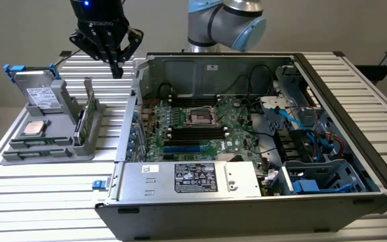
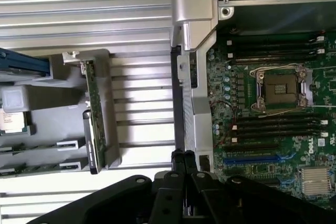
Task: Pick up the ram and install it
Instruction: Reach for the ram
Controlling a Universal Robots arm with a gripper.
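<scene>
The ram (image 1: 86, 117) is a slim green stick standing on edge in one of the low front slots of a grey holder (image 1: 49, 146) on the table, at the exterior view's left. In the wrist view the ram (image 2: 95, 113) lies along that holder's lower edge. My gripper (image 1: 117, 70) hangs above the table, right of the holder and beside the case's left wall. It is well above the ram and apart from it. Its black fingers (image 2: 177, 162) are pressed together with nothing between them. The black memory slots (image 1: 195, 133) on the green motherboard (image 1: 227, 141) flank the processor socket (image 1: 201, 117).
An open computer case (image 1: 341, 166) stands right of the holder, its metal side wall (image 2: 191, 77) between holder and motherboard. A silver processor chip (image 1: 34, 128) and a drive (image 1: 40, 95) sit in the holder. Cables (image 1: 308, 136) and a power supply (image 1: 193, 177) are inside the case.
</scene>
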